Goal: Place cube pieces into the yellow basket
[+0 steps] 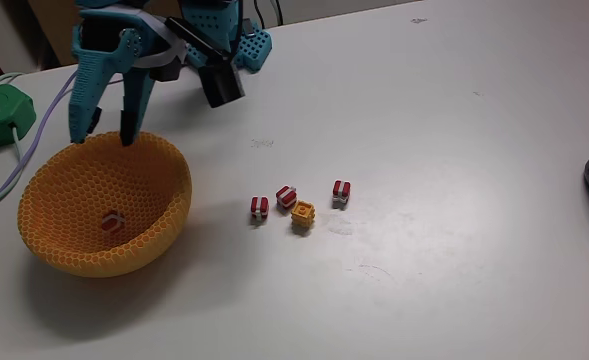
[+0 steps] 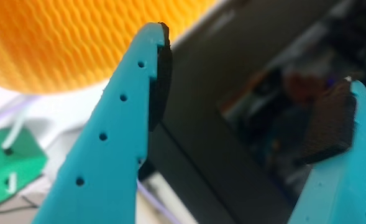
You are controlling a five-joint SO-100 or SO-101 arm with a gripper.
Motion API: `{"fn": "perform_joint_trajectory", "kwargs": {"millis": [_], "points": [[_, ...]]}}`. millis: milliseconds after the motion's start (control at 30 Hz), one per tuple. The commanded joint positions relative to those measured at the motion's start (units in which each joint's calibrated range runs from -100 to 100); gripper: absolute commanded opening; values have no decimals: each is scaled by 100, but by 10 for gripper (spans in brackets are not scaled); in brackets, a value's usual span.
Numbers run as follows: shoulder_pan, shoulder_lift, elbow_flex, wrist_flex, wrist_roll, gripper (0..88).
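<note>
Cube pieces: 1 in the basket, 4 left on the table, so we're between drops.

We see the yellow basket [image 1: 104, 215] at the lower left of the fixed view with 1 red-and-white cube [image 1: 113, 222] lying on its floor, while 3 more striped cubes [image 1: 259, 207] [image 1: 286, 197] [image 1: 341, 192] and the yellow-orange cube [image 1: 303, 215] sit clustered near the middle of the frame, well apart from the basket. Our gripper [image 1: 106, 130] hangs over the basket's far rim at the upper left, fingers spread wide and holding nothing, and the wrist view shows the same gap between the pads [image 2: 162, 74]. Our guess is the release is done, so the next move calls for swinging right toward the cluster, dropping low and lining up on 1 cube without bumping its close neighbors.
</note>
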State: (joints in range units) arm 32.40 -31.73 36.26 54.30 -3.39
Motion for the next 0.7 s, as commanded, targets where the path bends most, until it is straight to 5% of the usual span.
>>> {"fn": "perform_joint_trajectory", "kwargs": {"millis": [0, 133, 267, 367, 667], "points": [[-779, 0, -520, 296, -230, 423], [-2774, 663, -722, 417, -982, 379], [-4162, 1752, -520, -660, -1788, 327], [-4470, 2472, -607, -1233, -2149, 298], [-3995, 3106, -867, -1572, -2149, 277]]}}
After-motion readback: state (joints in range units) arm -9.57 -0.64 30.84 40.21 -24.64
